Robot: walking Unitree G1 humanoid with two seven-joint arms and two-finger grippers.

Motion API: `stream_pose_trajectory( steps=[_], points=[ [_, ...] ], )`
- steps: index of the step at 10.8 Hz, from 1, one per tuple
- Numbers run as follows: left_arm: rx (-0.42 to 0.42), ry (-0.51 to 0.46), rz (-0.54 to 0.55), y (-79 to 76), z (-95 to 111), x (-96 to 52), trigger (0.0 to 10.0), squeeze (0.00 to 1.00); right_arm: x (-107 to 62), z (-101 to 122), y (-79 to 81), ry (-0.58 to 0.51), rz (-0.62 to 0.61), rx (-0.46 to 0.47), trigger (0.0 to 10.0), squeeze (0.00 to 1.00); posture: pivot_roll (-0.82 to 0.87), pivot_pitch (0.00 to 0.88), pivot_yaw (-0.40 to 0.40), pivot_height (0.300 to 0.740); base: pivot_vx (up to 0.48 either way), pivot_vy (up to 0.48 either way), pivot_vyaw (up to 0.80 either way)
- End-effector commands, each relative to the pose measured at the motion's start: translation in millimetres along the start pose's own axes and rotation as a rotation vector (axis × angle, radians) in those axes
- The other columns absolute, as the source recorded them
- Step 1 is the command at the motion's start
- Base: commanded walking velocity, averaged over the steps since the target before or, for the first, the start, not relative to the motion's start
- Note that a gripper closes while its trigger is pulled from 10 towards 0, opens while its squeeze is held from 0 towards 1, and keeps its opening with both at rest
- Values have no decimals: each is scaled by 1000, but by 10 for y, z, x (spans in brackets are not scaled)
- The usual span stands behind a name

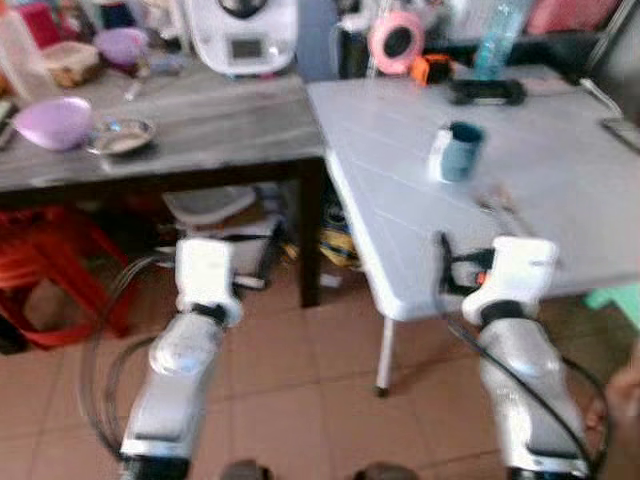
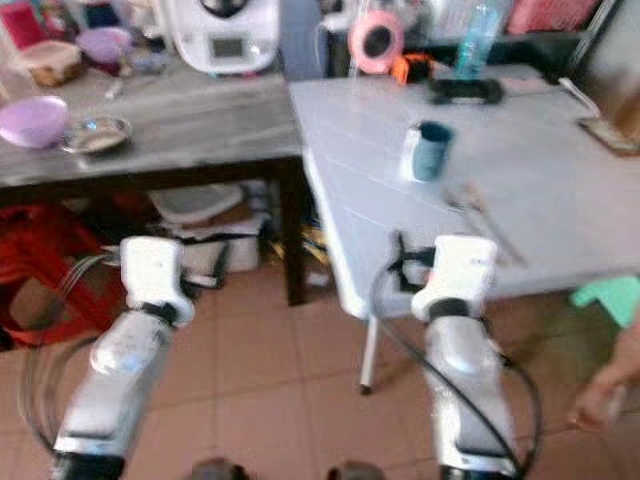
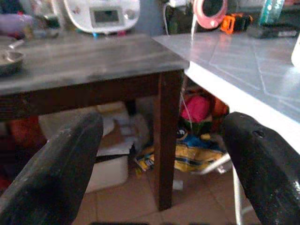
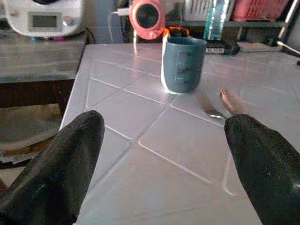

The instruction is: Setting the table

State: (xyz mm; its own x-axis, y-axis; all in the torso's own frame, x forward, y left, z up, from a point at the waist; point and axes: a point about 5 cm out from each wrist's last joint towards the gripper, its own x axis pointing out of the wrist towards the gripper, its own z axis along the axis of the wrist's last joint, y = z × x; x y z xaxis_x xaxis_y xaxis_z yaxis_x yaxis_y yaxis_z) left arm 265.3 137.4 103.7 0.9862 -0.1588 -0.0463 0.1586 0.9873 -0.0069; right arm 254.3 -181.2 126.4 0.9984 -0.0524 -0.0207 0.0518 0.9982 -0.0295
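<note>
Right wrist view: the right gripper [image 4: 161,178], fingers spread, hovers over the white table [image 4: 140,122] near a blue mug [image 4: 183,64], fork [image 4: 208,106] and spoon [image 4: 231,101]; the left gripper [image 3: 159,178] is spread too.

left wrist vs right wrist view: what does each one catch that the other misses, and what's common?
Left wrist: the dark wooden table's leg, clutter and a white bin beneath it, a metal dish at the table's edge, and the open left claw out over the floor.

Right wrist: the blue mug on the white table, with a fork and a spoon lying just in front of it, and the open right claw over that table.

Both: the white appliance and the pink round thing.
</note>
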Motion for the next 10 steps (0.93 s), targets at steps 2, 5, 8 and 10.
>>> stream_pose_trajectory(
  steps=[2, 5, 8, 10],
  points=[
    [-38, 22, -7, -41, -48, 17, 10000, 0, 5, 35, 2, -24, 14, -12, 10000, 0, -37, 0, 37, 740, 0, -311, 291],
    [-83, 52, -5, -16, -91, 74, 10000, 0, 23, -46, -2, 4, -1, 10, 10000, 0, -21, 0, 29, 740, 0, -206, 738],
    [-70, -4, 15, -3, 18, 109, 10000, 0, 83, 22, 49, -31, -1, 43, 10000, 0, -14, 0, 34, 740, 0, 0, 0],
    [-85, -37, -37, -67, 52, 100, 10000, 0, 102, 50, 103, -57, 33, 17, 10000, 0, -15, 0, 27, 740, 0, 0, 0]
  ],
)
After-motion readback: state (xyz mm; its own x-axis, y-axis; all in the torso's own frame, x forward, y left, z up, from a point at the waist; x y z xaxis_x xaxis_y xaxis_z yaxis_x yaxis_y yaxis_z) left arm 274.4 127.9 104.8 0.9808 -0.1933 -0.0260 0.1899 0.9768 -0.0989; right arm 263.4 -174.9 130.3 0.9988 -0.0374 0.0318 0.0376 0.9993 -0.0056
